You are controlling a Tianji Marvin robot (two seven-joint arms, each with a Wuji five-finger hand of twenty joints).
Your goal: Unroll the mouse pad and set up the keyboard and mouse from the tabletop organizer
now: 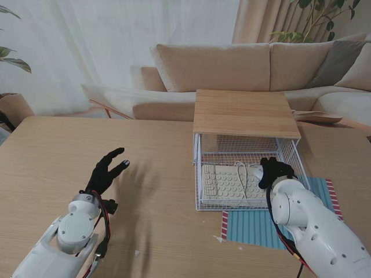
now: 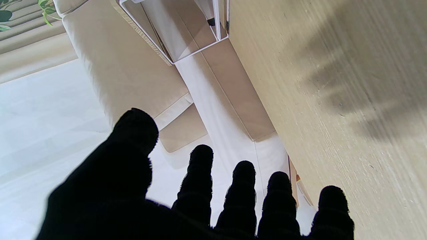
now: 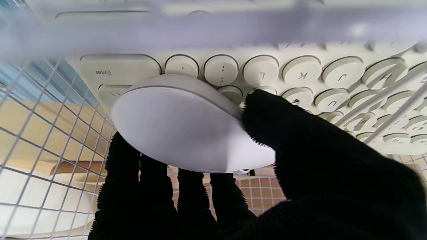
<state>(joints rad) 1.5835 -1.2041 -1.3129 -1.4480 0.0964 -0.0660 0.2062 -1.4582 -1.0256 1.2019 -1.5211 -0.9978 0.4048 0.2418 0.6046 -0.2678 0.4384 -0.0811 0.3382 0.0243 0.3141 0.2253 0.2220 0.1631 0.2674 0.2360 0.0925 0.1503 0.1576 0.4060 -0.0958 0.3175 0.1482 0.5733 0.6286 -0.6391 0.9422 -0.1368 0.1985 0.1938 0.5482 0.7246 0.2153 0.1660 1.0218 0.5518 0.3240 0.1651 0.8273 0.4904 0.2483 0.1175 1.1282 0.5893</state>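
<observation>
A white wire organizer [image 1: 200, 168] with a wooden top [image 1: 246, 113] stands on the table right of centre. Inside lies a cream keyboard [image 1: 223, 183] with round keys [image 3: 300, 73] and a white cable [image 1: 240, 174] looped over it. My right hand [image 1: 273, 172] reaches into the organizer and is closing on the white mouse [image 3: 180, 130], thumb on one side, fingers [image 3: 156, 186] on the other, just over the keyboard's Enter end. A blue striped mouse pad [image 1: 255, 226] lies flat in front of the organizer. My left hand [image 1: 106, 172] hovers open over the table's left, fingers [image 2: 240, 190] spread.
The wooden table [image 1: 162, 231] stretches wide between my two arms. A beige sofa [image 1: 232, 66] stands behind its far edge. The organizer's wire mesh [image 3: 50, 126] closes in around my right hand.
</observation>
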